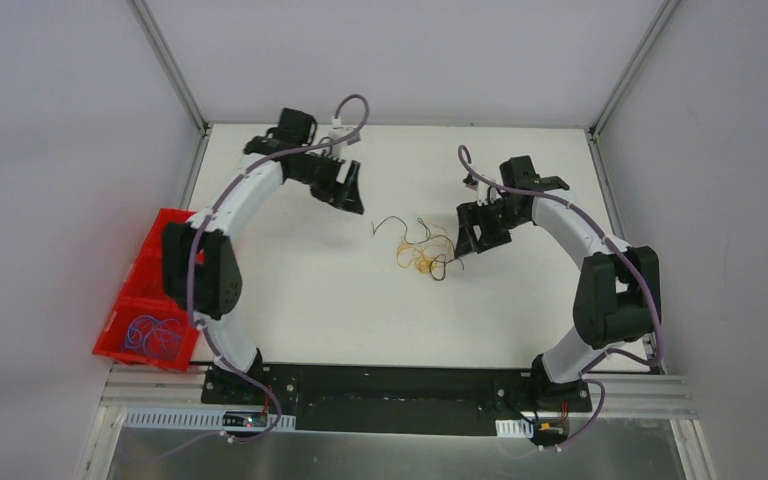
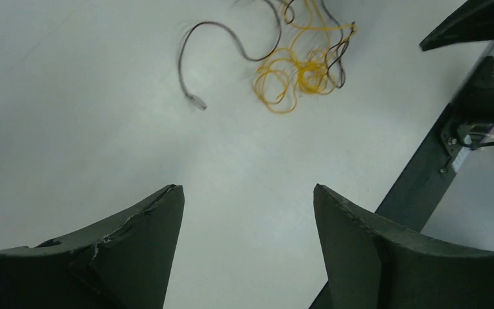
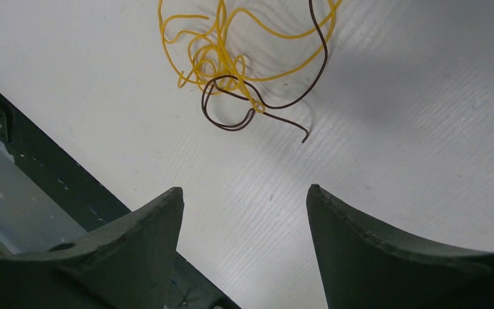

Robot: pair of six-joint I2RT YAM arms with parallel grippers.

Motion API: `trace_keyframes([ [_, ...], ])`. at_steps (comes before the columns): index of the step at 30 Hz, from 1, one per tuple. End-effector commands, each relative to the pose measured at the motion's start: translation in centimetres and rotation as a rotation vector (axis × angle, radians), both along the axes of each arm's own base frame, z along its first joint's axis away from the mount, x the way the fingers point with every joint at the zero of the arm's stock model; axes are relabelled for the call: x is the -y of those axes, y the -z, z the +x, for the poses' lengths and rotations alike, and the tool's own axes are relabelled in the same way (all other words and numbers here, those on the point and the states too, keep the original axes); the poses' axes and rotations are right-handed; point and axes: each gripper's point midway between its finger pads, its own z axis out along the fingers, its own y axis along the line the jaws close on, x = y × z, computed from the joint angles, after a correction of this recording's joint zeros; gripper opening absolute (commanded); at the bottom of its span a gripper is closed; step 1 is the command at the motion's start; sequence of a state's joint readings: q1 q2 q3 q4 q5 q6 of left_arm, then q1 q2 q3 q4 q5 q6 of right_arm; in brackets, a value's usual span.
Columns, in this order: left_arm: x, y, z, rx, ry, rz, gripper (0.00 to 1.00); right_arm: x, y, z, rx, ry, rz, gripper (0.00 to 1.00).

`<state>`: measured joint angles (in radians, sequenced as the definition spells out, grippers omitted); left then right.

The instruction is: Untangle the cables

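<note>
From the top view, you have the yellow cable [image 1: 418, 258] and the dark cable [image 1: 392, 222] lying in one loose tangle on the white tabletop [image 1: 300, 300], a little toward 3 o'clock from its middle. Your left tool [image 1: 346, 190] hangs at about 10 o'clock from the tangle, well apart from it. Your right tool [image 1: 474, 236] sits at 3 o'clock from the tangle, just beside its outer loops. At 9 o'clock, off the tabletop's edge, a red bin [image 1: 132, 290] holds the blue cable [image 1: 156, 336], coiled.

In the left wrist view, your left tool [image 2: 247, 188] has its fingers spread, with only bare tabletop between them. The tangle lies toward 12 o'clock: the yellow cable [image 2: 296, 71] bunches in tight loops, and the dark cable [image 2: 222, 27] arcs out toward 11 o'clock, its free end resting on the tabletop.

In the right wrist view, your right tool [image 3: 244, 188] is spread as well, pinching nothing. The yellow cable [image 3: 219, 58] knots up at 12 o'clock, and the dark cable [image 3: 231, 125] loops through its lower part, one end trailing toward 1 o'clock of the fingertips.
</note>
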<state>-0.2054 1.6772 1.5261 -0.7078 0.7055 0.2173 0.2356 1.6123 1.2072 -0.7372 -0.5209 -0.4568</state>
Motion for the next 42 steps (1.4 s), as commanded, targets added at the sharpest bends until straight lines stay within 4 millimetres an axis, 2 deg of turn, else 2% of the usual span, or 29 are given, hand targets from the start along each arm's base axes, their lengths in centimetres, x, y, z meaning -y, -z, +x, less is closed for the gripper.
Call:
trace_keyframes([
  [1, 9.3, 1.3, 1.8, -0.114, 0.093, -0.176, 0.73, -1.4, -0.7, 0.5, -0.077, 0.078, 0.082, 0.69],
  [3, 12.3, 2.7, 0.8, -0.133, 0.171, -0.187, 0.68, -2.0, -0.4, 0.6, -0.097, 0.093, 0.115, 0.62],
  [6, 15.2, 5.1, -0.7, -0.167, 0.232, -0.2, 0.6, -2.5, 0.6, 0.9, -0.131, 0.125, 0.138, 0.57],
  [10, 17.0, 7.8, -2.1, -0.238, 0.243, -0.202, 0.5, -3.0, 2.0, 1.1, -0.191, 0.161, 0.162, 0.52],
  [14, 18.0, 8.9, -2.1, -0.254, 0.209, -0.234, 0.47, -3.7, 2.7, 2.1, -0.208, 0.206, 0.197, 0.51],
  [16, 17.8, 9.5, -1.9, -0.248, 0.184, -0.221, 0.47, -3.9, 2.9, 2.7, -0.205, 0.222, 0.204, 0.51],
  [20, 16.4, 10.9, -1.4, -0.184, 0.149, -0.137, 0.55, -4.0, 3.5, 4.0, -0.187, 0.252, 0.193, 0.56],
  [26, 14.5, 13.6, -1.1, -0.181, 0.057, -0.028, 0.6, -3.9, 5.7, 4.9, -0.169, 0.301, 0.095, 0.58],
  [28, 14.4, 13.9, -1.3, -0.194, 0.05, -0.024, 0.62, -4.1, 6.3, 5.1, -0.167, 0.31, 0.069, 0.57],
  [31, 14.5, 13.0, -1.6, -0.182, 0.058, -0.046, 0.64, -4.2, 7.0, 5.1, -0.146, 0.311, 0.022, 0.54],
  [33, 14.4, 12.1, -1.9, -0.162, 0.066, -0.059, 0.64, -4.2, 7.3, 5.1, -0.141, 0.317, -0.007, 0.49],
  [35, 14.1, 11.8, -2.2, -0.157, 0.063, -0.055, 0.59, -4.0, 7.6, 5.5, -0.137, 0.331, -0.041, 0.43],
  [38, 13.4, 13.0, -2.5, -0.194, 0.02, -0.017, 0.51, -3.5, 8.2, 5.7, -0.141, 0.339, -0.103, 0.37],
  [42, 13.3, 14.4, -3.1, -0.258, 0.0, -0.007, 0.51, -3.4, 8.5, 5.2, -0.162, 0.326, -0.142, 0.36],
])
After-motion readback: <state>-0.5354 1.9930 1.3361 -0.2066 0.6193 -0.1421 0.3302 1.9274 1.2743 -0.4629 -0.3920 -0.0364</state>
